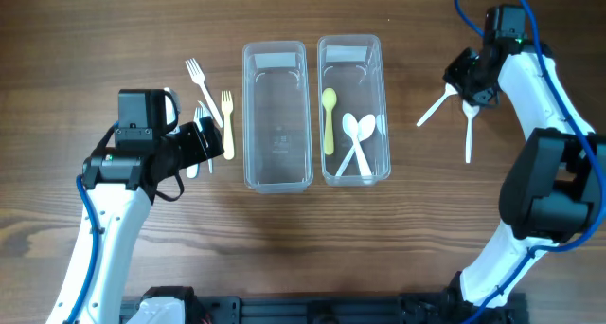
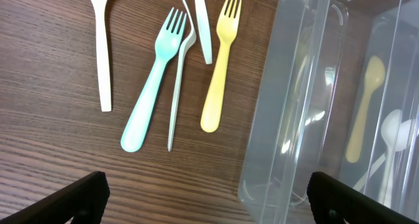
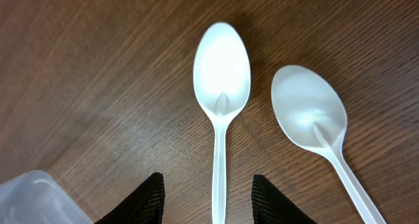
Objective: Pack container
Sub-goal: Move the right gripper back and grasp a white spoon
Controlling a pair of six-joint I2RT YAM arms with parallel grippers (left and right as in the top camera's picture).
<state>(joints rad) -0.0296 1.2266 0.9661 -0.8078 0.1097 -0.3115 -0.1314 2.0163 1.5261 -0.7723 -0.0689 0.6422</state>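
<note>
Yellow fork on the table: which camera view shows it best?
The left wrist view: the yellow fork lies close and whole, tines to handle end. The overhead view shows it small, beside the empty container. The right wrist view does not show it.

Dark wood-grain table point(image 1: 379, 248) from what I see. Two clear containers stand on it mid-table, long sides parallel and just beside each other: left container point(image 1: 276, 116), right container point(image 1: 352, 68).

Left of them there's cutlery lying flat on the wood. Yellow fork point(image 2: 219, 67) is nearest the left container, with the teal fork point(image 2: 152, 96) beside it. A thin white utensil point(image 2: 177, 99) lies against the teal one. White fork point(image 1: 204, 89) sits angled further back, and a white handle point(image 2: 101, 54) is outermost.

Right of the containers, well apart: first spoon point(image 3: 221, 80) and second spoon point(image 3: 311, 112), both white, bowls near each other but not touching.
</note>
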